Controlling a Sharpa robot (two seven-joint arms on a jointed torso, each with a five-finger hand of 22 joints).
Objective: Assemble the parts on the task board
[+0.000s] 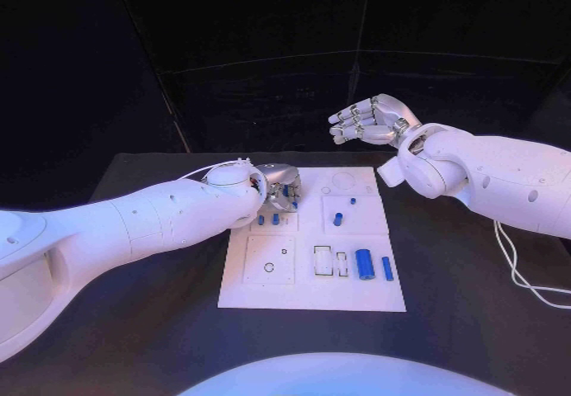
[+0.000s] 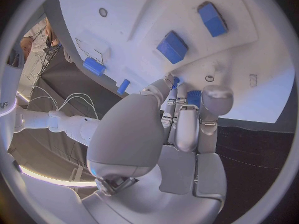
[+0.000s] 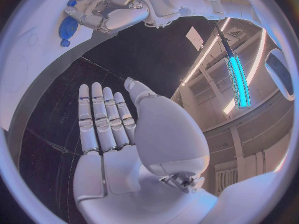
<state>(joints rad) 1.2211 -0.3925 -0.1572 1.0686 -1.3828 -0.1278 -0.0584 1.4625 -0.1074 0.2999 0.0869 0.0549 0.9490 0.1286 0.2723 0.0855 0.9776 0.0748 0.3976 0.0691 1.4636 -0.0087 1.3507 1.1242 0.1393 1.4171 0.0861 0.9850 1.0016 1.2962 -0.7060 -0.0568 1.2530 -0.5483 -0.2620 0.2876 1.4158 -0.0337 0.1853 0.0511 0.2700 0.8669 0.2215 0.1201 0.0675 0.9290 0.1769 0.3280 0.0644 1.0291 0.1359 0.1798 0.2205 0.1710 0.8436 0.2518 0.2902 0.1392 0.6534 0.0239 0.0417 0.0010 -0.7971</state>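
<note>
The white task board [image 1: 312,285] lies mid-table. My left hand [image 1: 276,188] is down on its far left corner, fingers curled, and a small blue part [image 2: 194,97] sits pinched between thumb and fingertips. Two short blue pegs [image 1: 268,219] stand just in front of that hand. A thick blue cylinder [image 1: 364,264] and a slimmer one [image 1: 387,268] lie at the board's near right; a small blue piece [image 1: 338,219] sits mid-board. My right hand [image 1: 371,120] hangs in the air beyond the board's far right edge, fingers straight [image 3: 102,122], holding nothing.
Outlined recesses [image 1: 270,266] mark the board's near left. Two blue blocks [image 2: 172,47] show beyond my left fingers in the left wrist view. A white cable [image 1: 524,276] trails over the black table at the right. Bare table surrounds the board.
</note>
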